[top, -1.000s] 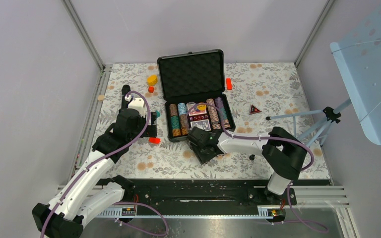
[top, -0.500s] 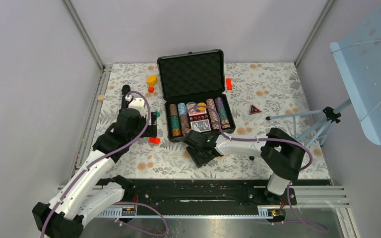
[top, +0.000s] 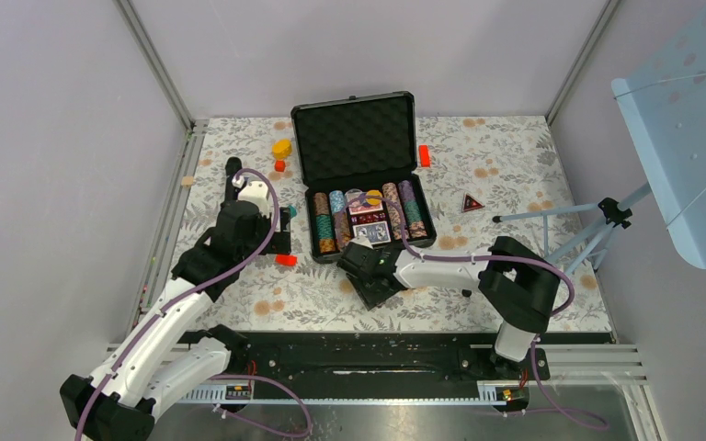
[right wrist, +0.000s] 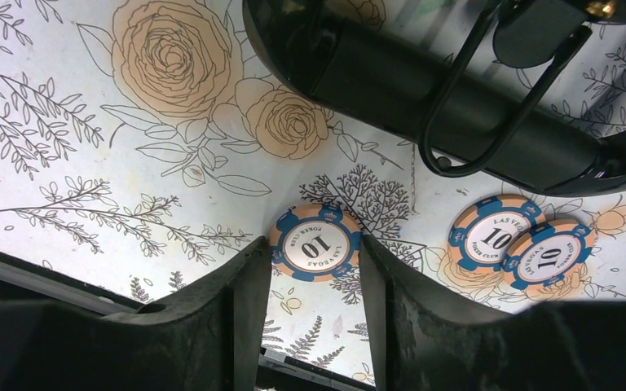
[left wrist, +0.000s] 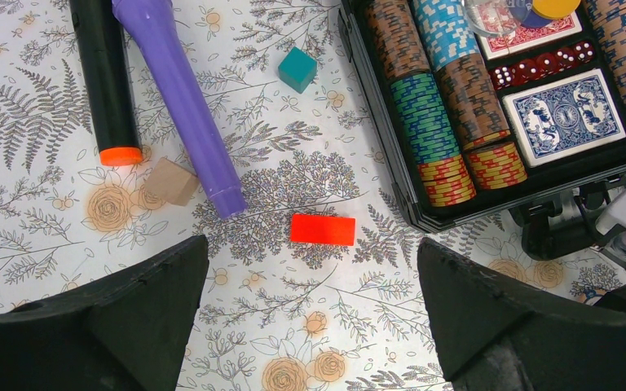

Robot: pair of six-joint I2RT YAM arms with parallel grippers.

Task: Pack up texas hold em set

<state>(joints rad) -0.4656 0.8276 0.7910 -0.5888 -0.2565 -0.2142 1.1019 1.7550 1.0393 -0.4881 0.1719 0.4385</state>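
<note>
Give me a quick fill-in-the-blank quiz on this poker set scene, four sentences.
The black case lies with its lid ____.
The right wrist view shows ____ loose chips on the table.
Each loose chip bears the number ____.
The flat block near the purple cylinder is ____.
Missing words: open, three, 10, red.

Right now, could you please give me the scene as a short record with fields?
case: open, on the table
inside: chip rows, cards, dice
loose chips: three, flat on the table beside the case
right end effector: fingers flank one loose chip; grip unclear
left end effector: open, above a red block
</note>
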